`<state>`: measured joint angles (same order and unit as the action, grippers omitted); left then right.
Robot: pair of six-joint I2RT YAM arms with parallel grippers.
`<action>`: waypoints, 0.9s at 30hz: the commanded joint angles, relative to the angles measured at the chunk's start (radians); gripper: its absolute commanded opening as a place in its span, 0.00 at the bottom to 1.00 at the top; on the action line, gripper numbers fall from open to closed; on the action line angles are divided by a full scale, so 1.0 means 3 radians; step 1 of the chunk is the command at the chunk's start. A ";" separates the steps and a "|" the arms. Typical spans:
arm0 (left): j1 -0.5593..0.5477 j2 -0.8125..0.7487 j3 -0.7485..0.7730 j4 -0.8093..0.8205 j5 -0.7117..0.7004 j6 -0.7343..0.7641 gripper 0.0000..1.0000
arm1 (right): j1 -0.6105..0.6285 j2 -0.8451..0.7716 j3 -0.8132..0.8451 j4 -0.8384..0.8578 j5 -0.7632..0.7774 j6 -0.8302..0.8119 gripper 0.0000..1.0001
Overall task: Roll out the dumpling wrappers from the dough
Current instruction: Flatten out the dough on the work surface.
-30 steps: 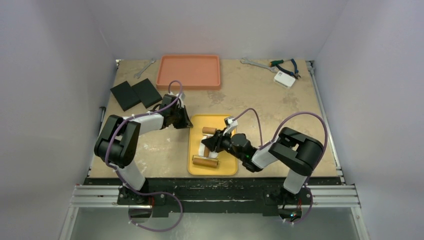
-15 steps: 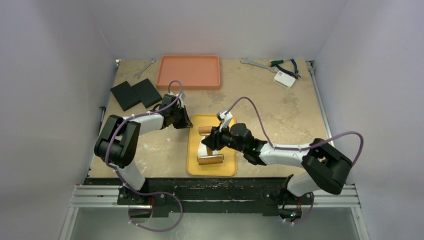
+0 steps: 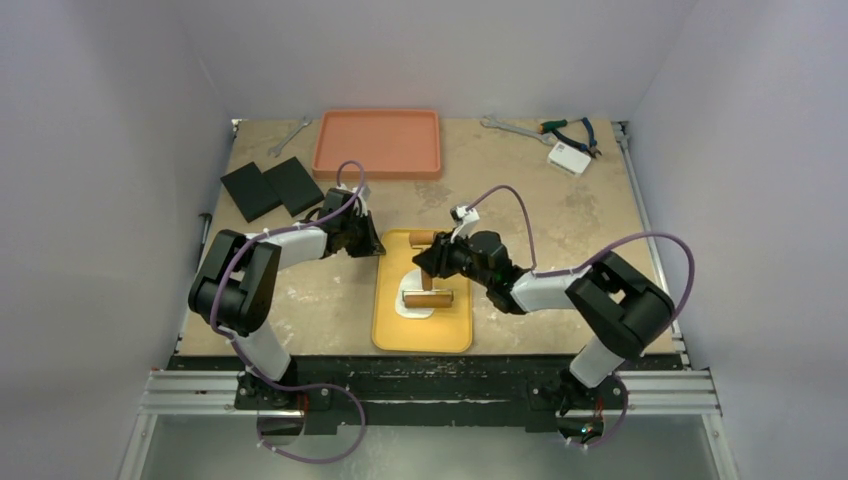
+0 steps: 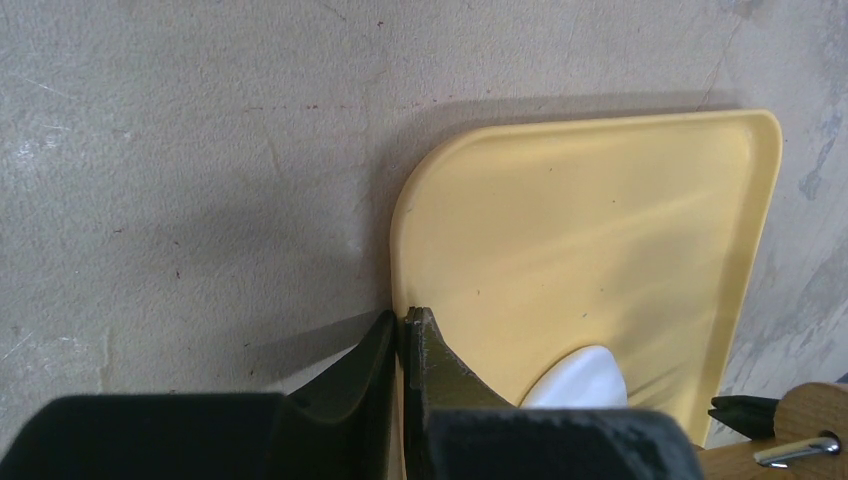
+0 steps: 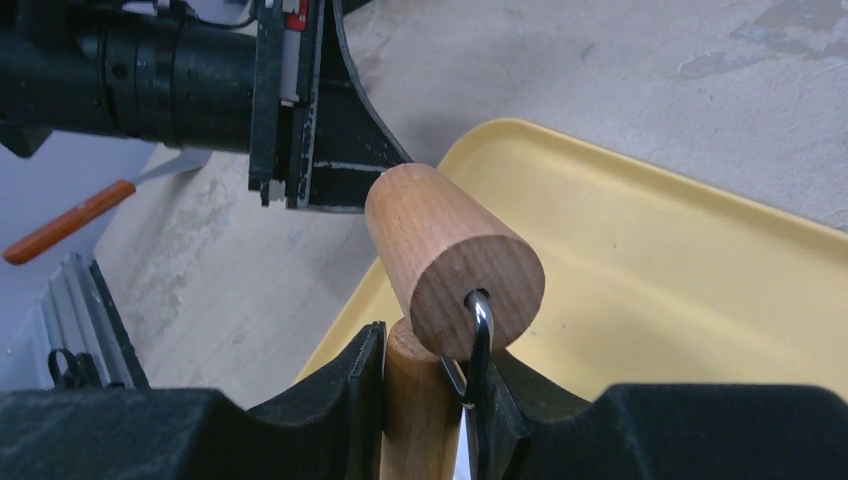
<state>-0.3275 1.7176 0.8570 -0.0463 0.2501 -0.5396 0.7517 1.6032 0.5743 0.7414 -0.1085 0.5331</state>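
A yellow tray [image 3: 385,335] lies at the table's near middle. On it is a flat white piece of dough [image 3: 416,308], partly under a wooden roller [image 3: 428,298]; I cannot tell whether it is a round dumpling wrapper. The tool has a second wooden roller [image 3: 424,237] at its far end, seen close up in the right wrist view [image 5: 450,250]. My right gripper [image 3: 434,266] [image 5: 430,350] is shut on the tool's wooden handle [image 5: 415,420]. My left gripper [image 3: 377,247] [image 4: 405,320] is shut on the tray's [image 4: 560,230] far-left rim. An edge of the dough [image 4: 585,380] shows there.
An orange tray [image 3: 377,142] stands at the back. Two black blocks [image 3: 270,188] lie at the back left beside a wrench [image 3: 290,135]. Another wrench [image 3: 510,126], pliers [image 3: 572,130] and a white box [image 3: 569,157] lie at the back right.
My right gripper has pushed the roller tool from the tray's near end toward the far end, over the dough. The left gripper has stayed on the tray's rim.
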 commanded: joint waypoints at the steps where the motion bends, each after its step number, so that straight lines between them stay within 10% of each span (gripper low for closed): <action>1: 0.0079 0.0127 -0.0083 -0.0270 -0.0281 0.0129 0.00 | -0.0105 0.0263 -0.0110 0.0548 0.0152 0.0003 0.00; 16: 0.0079 0.0130 -0.0085 -0.0266 -0.0282 0.0136 0.00 | -0.0556 -0.0148 -0.0461 0.0362 0.0842 -0.0162 0.00; 27: 0.0079 0.0130 -0.0079 -0.0261 -0.0279 0.0132 0.00 | -0.0122 -0.0693 -0.0023 0.0123 0.0586 -0.0089 0.00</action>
<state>-0.3264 1.7180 0.8570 -0.0456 0.2501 -0.5392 0.6399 1.4322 0.4931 0.7441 0.0917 0.4961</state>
